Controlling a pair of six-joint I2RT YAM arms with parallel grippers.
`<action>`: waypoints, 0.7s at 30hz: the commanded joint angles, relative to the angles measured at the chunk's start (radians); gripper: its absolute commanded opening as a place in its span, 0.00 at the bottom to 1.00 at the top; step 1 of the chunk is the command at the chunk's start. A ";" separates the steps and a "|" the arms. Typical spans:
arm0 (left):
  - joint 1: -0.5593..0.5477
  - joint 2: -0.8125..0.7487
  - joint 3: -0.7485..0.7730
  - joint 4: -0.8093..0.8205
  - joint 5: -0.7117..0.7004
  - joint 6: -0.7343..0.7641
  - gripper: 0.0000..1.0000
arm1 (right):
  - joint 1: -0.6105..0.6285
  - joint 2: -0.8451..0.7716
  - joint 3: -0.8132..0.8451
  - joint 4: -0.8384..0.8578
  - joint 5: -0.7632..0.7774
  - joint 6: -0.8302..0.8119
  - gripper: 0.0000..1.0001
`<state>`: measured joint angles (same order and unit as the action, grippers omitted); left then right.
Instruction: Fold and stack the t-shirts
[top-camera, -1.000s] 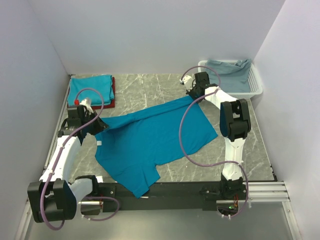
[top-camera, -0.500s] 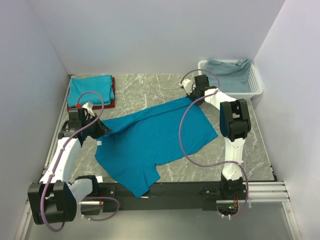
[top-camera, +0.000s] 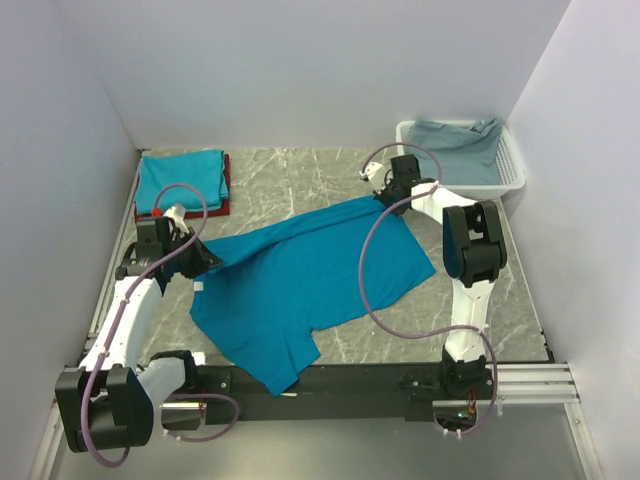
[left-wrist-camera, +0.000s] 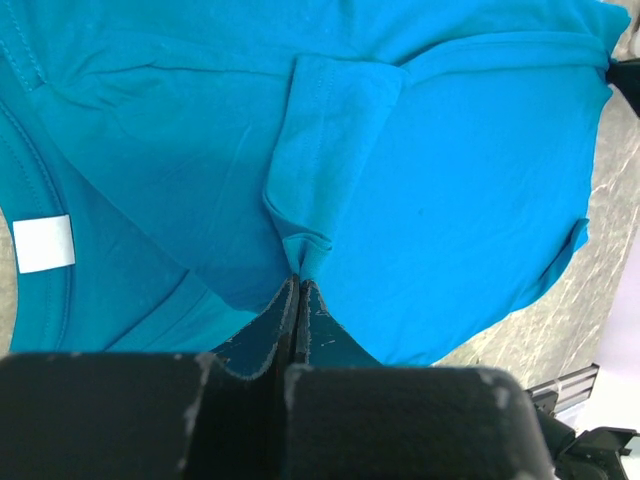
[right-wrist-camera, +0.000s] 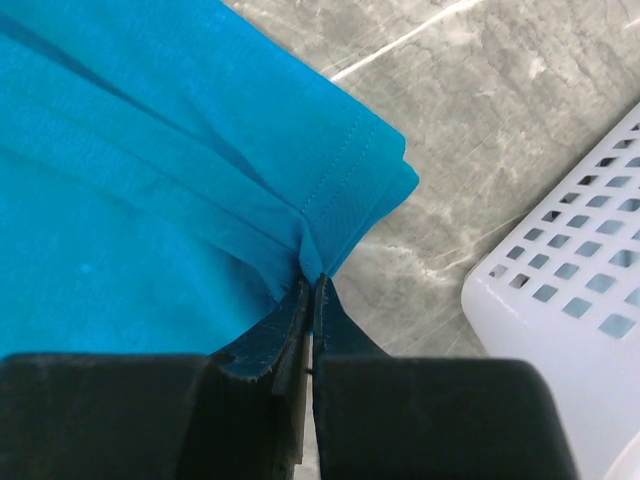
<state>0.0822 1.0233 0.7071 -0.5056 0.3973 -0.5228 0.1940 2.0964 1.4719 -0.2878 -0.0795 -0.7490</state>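
Note:
A teal-blue t-shirt (top-camera: 305, 280) lies spread across the middle of the marble table, its near edge hanging over the front rail. My left gripper (top-camera: 197, 256) is shut on a pinch of its cloth (left-wrist-camera: 300, 255) at the shirt's left side, near the white neck label (left-wrist-camera: 44, 243). My right gripper (top-camera: 388, 196) is shut on the shirt's hemmed far corner (right-wrist-camera: 350, 190). At the back left a folded teal t-shirt (top-camera: 180, 180) rests on a dark red folded one (top-camera: 225, 185).
A white lattice basket (top-camera: 505, 172) with a grey-blue garment (top-camera: 460, 140) inside stands at the back right, close to my right gripper; its wall (right-wrist-camera: 560, 330) shows in the right wrist view. Pale walls close in the table on three sides.
My left gripper has stayed almost in place with its pinch of cloth. The right gripper has barely moved.

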 joint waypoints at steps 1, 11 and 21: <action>0.004 -0.035 -0.001 -0.013 0.009 -0.023 0.01 | 0.005 -0.076 -0.019 0.045 -0.002 0.005 0.00; 0.004 -0.101 -0.012 -0.020 -0.028 -0.060 0.00 | 0.004 -0.104 -0.053 0.130 0.018 0.040 0.00; 0.004 -0.097 -0.017 -0.034 -0.034 -0.057 0.00 | -0.004 -0.131 -0.087 0.159 0.009 0.045 0.00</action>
<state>0.0822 0.9394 0.6895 -0.5377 0.3756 -0.5705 0.1936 2.0300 1.4017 -0.1703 -0.0711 -0.7143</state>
